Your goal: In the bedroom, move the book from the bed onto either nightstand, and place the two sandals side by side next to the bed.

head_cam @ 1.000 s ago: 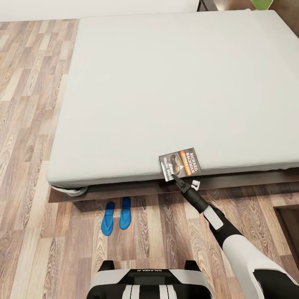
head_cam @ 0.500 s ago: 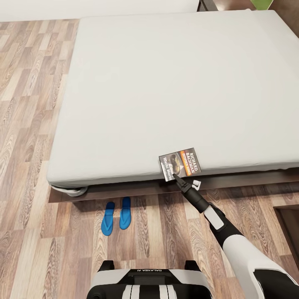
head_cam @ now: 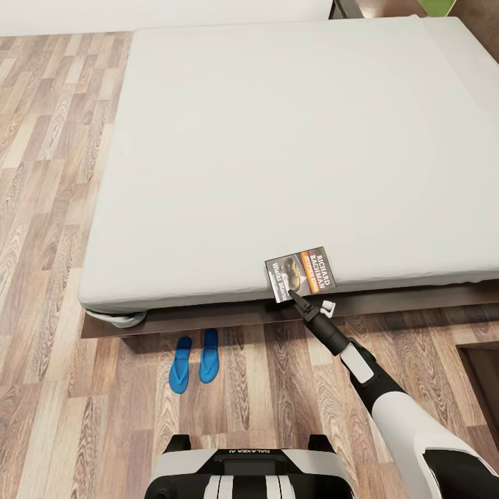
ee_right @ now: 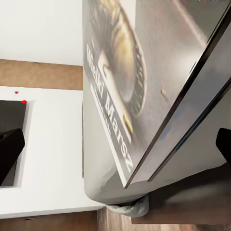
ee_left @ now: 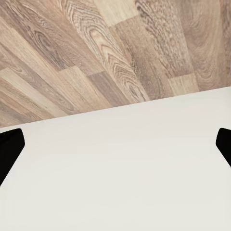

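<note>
The book (head_cam: 301,272), dark with an orange band, lies flat at the near edge of the pale mattress of the bed (head_cam: 277,138). My right gripper (head_cam: 308,301) is at the book's near edge, with one black finger over the cover. In the right wrist view the book (ee_right: 125,96) sits close up between the fingers of the right gripper (ee_right: 115,144), which stand wide apart. The two blue sandals (head_cam: 181,365) (head_cam: 208,355) lie side by side on the plank floor just in front of the bed frame. The left gripper (ee_left: 115,144) is open over a white surface and wood floor.
The corner of a dark wooden piece of furniture (head_cam: 482,374) shows at the right edge, near the bed frame. Another dark piece (head_cam: 346,7) and something green (head_cam: 436,5) are beyond the bed's far side. My base (head_cam: 242,471) is at the bottom. Plank floor runs along the bed's left.
</note>
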